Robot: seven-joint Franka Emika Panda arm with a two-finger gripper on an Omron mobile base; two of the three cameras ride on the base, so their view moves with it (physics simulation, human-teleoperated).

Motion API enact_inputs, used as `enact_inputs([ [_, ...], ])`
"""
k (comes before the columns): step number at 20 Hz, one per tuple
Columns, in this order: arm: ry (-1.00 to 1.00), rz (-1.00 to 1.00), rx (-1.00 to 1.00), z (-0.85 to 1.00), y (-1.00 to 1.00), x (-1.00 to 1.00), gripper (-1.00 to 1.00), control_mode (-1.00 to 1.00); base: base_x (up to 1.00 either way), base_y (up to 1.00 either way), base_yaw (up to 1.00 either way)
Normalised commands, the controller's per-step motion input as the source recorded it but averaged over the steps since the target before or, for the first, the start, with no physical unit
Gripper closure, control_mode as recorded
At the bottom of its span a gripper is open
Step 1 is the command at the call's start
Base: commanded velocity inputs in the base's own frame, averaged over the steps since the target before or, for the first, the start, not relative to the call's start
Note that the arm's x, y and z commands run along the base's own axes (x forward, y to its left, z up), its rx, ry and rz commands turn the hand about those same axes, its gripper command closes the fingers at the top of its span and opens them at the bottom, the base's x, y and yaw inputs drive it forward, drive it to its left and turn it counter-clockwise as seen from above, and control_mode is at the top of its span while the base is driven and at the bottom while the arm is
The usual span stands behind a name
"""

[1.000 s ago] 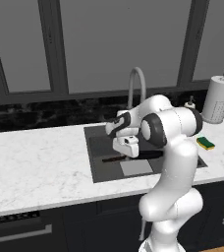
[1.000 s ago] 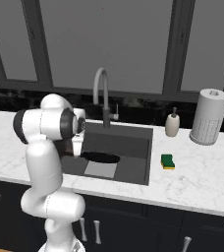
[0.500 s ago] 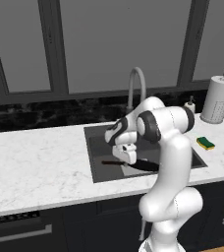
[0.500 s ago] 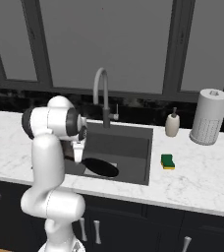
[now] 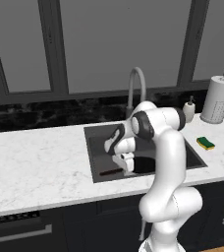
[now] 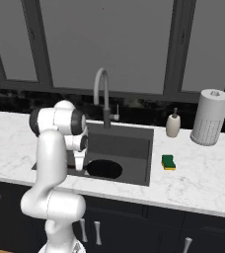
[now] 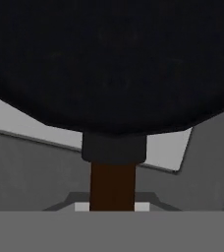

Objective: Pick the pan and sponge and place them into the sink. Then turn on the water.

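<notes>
Change: gripper [image 5: 127, 166], clamped on the pan [image 6: 104, 169] handle, has descended into the sink [image 6: 134, 148].
Remaining: sponge [image 6: 168, 161], water.

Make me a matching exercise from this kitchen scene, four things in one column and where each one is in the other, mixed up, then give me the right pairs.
Things:
1. pan
2. sponge
3. soap dispenser
4. paper towel roll

Places:
A. on the counter right of the sink, near its front corner
B. far right of the counter, by the wall
C. down in the sink basin
D. to the right of the sink's right rear corner

Pairs: 1-C, 2-A, 3-D, 4-B
</notes>
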Motion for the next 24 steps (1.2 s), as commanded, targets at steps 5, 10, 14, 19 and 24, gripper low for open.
enact_inputs([
  [5, -0.04, -0.04, -0.05, -0.53, 0.00, 0.20, 1.00, -1.00, 0.00, 0.00, 0.00],
  [10, -0.05, -0.03, -0.02, -0.50, 0.00, 0.25, 1.00, -1.00, 0.00, 0.00, 0.00],
  [14, 0.00, 0.00, 0.00, -0.32, 0.00, 0.23, 1.00, -1.00, 0.00, 0.00, 0.00],
  [19, 0.00, 0.00, -0.01, -0.11, 0.00, 0.03, -1.00, -1.00, 0.00, 0.00, 0.00],
  [24, 0.00, 0.03, 0.00, 0.16, 0.00, 0.00, -1.00, -1.00, 0.00, 0.00, 0.00],
])
